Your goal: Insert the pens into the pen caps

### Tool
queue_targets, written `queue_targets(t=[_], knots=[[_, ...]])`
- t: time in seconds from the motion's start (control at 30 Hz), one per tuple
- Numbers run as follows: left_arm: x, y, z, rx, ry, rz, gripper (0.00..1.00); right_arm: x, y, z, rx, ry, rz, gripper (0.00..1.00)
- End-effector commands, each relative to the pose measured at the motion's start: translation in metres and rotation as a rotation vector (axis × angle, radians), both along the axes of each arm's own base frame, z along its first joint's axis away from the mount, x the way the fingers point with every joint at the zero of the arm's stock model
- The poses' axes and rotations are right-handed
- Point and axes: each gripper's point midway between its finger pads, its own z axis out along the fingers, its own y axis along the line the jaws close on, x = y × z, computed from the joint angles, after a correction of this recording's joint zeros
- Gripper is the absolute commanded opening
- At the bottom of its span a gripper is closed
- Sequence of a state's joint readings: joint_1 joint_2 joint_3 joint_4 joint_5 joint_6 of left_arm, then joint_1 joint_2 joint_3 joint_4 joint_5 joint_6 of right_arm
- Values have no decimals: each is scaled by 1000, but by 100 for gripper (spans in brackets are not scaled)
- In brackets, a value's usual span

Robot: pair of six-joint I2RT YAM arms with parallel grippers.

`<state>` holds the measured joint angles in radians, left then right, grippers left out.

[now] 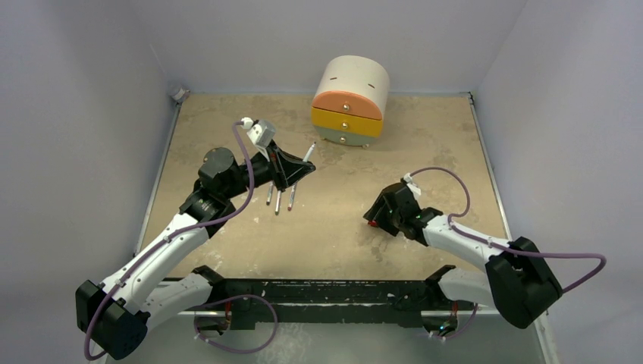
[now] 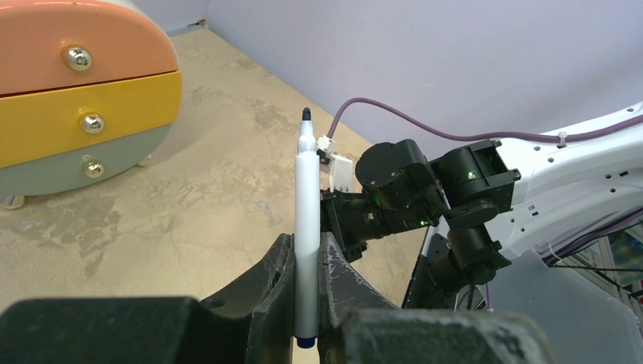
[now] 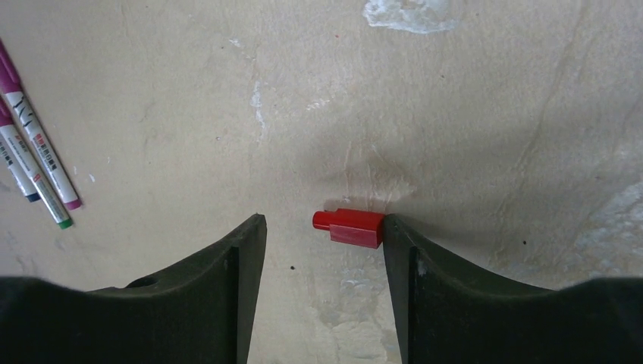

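My left gripper [image 2: 307,250] is shut on a grey-white pen [image 2: 307,205] near its blue back end. The pen's dark tip sticks out past the fingers. In the top view this gripper [image 1: 294,173] hovers over the table's left middle with the pen [image 1: 309,155] angled up and right. Three more pens [image 1: 279,199] lie side by side on the table just below it, also visible as pens [image 3: 42,163] in the right wrist view. My right gripper [image 3: 324,221] stands open low over the table, with a red pen cap [image 3: 350,227] lying against its right fingertip [image 3: 398,235]. Other caps are on pens lying on the table.
A rounded drawer unit [image 1: 350,102] with orange, yellow and pale green drawers stands at the back centre. Pale walls close in the table on the left, back and right. The right arm [image 2: 409,189] faces the held pen from a short distance.
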<state>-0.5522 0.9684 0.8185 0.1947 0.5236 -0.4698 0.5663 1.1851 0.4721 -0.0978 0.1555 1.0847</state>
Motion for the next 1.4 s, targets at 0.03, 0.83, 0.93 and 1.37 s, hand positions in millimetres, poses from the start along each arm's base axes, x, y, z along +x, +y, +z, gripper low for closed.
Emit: queue_targets(t=[0.03,0.83,0.93,1.37], knots=[[-3,2,9,-11,-41,1,0,14,10,7,18,-42,30,61],[-1,4,6,0,-30,23,0,51,-8,47,-99,-157,-57,66],[0,5,6,-2,-25,30,0,43,-31,37,-172,-124,-144,71],[0,3,9,-26,-23,25,0,6,-22,42,-249,24,-419,66]])
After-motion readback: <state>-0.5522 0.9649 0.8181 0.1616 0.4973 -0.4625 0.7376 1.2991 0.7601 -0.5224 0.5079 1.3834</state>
